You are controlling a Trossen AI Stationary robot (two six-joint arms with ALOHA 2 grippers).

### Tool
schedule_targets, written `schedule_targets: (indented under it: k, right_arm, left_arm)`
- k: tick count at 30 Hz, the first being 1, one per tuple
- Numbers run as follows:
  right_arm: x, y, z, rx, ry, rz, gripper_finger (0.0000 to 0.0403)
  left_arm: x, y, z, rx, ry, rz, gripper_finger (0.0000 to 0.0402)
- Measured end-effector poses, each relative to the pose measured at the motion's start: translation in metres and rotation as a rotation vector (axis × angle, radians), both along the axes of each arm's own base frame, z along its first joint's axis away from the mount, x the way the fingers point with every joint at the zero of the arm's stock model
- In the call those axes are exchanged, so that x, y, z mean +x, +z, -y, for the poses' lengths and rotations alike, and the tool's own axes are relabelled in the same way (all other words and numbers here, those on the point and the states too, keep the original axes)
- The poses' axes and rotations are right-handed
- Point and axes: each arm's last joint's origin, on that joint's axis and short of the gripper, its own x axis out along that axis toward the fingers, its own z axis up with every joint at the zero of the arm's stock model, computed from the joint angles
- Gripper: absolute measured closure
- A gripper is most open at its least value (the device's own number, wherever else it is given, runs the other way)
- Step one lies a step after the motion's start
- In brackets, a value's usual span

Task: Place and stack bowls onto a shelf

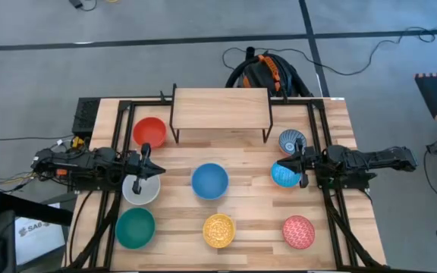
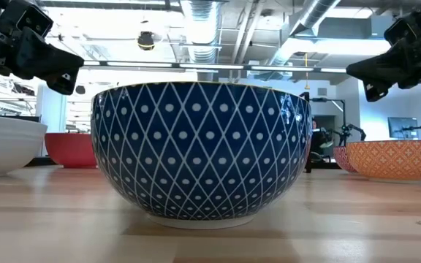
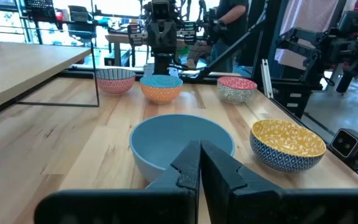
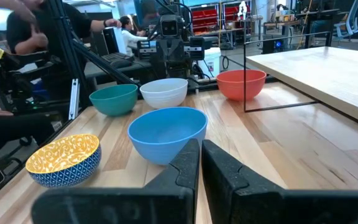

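Observation:
The shelf (image 1: 222,108) stands at the table's far middle on thin black legs, and its plank top is bare. Eight bowls rest on their bases on the table: orange-red (image 1: 149,130), white (image 1: 140,189), blue (image 1: 209,181), teal (image 1: 135,227), yellow (image 1: 219,230), pink-red (image 1: 298,231), light blue (image 1: 283,175) and blue-and-white (image 1: 291,141). My left gripper (image 1: 144,168) hovers shut over the white bowl's far rim. My right gripper (image 1: 300,163) hovers shut between the light blue and blue-and-white bowls. Each one's fingers sit together in its wrist view, the left gripper (image 3: 201,163) and the right gripper (image 4: 201,163).
A black metal frame (image 1: 120,144) runs along both sides of the table beneath the arms. Cables and an orange-black object (image 1: 268,72) lie on the floor behind the shelf. In the low view the yellow bowl's blue diamond-patterned wall (image 2: 203,150) fills the middle. People sit beyond the table (image 4: 36,31).

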Motion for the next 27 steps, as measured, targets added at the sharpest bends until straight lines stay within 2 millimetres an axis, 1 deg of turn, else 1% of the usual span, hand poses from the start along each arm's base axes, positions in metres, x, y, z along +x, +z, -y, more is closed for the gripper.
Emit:
schedule_targets:
  k: [17,21,27]
  right_arm:
    - [0.0,0.0,0.0,0.0,0.0,0.0,0.0356]
    - [0.0,0.0,0.0,0.0,0.0,0.0,0.0356]
    - [0.0,-0.0001,0.0,0.0,0.0,0.0,0.0356]
  left_arm:
    - [0.0,0.0,0.0,0.0,0.0,0.0,0.0401]
    - [0.0,0.0019,-0.0006,0.049,0.021,0.023,0.0401]
    - [-0.0001,0.0051,-0.001,0.011,0.033,0.053,0.0401]
